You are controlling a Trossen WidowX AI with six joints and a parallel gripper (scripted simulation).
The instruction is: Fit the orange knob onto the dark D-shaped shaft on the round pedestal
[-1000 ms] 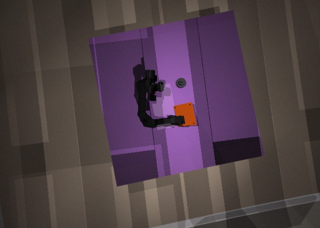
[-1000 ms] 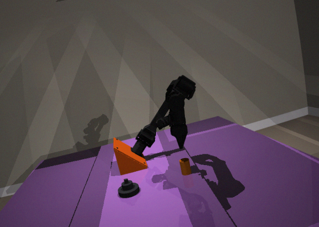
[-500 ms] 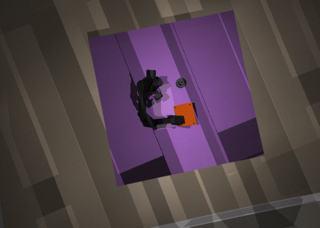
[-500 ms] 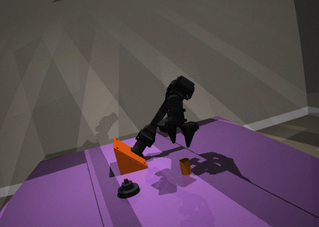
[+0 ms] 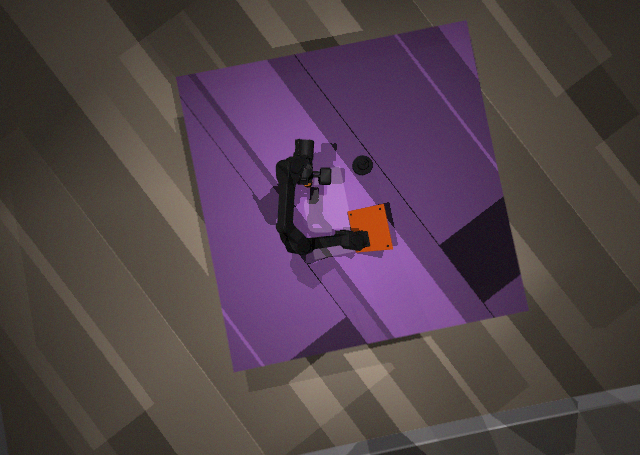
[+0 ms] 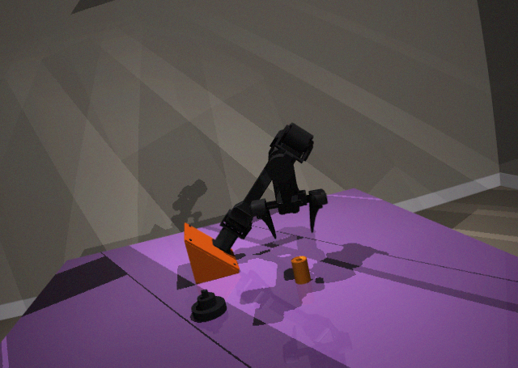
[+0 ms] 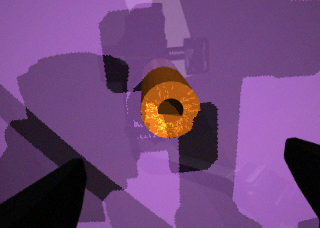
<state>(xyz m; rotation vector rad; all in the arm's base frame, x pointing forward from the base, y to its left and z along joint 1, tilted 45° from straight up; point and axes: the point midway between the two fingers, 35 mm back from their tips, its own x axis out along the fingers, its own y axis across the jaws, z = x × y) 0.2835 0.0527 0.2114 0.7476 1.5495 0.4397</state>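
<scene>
The orange knob [image 5: 309, 184] [image 6: 301, 271] [image 7: 170, 126] stands upright on the purple table, mostly covered by the arm in the top view. In the wrist view its hole faces up, with the flat side toward the bottom of the picture. My gripper [image 6: 293, 234] [image 7: 186, 159] is wide open and empty above the knob, its fingertips apart to either side in the wrist view and not touching it. The dark round pedestal [image 5: 355, 169] [image 6: 212, 312] stands away from the knob, its short shaft [image 6: 204, 292] bare. The shaft's flat side cannot be made out.
The arm's base sits on an orange sloped block [image 5: 377, 225] [image 6: 211, 267], near the pedestal. In the top view the arm bends around to the left of the block. Bands of light and shadow cross the purple table [image 5: 434, 104] [image 6: 418, 314].
</scene>
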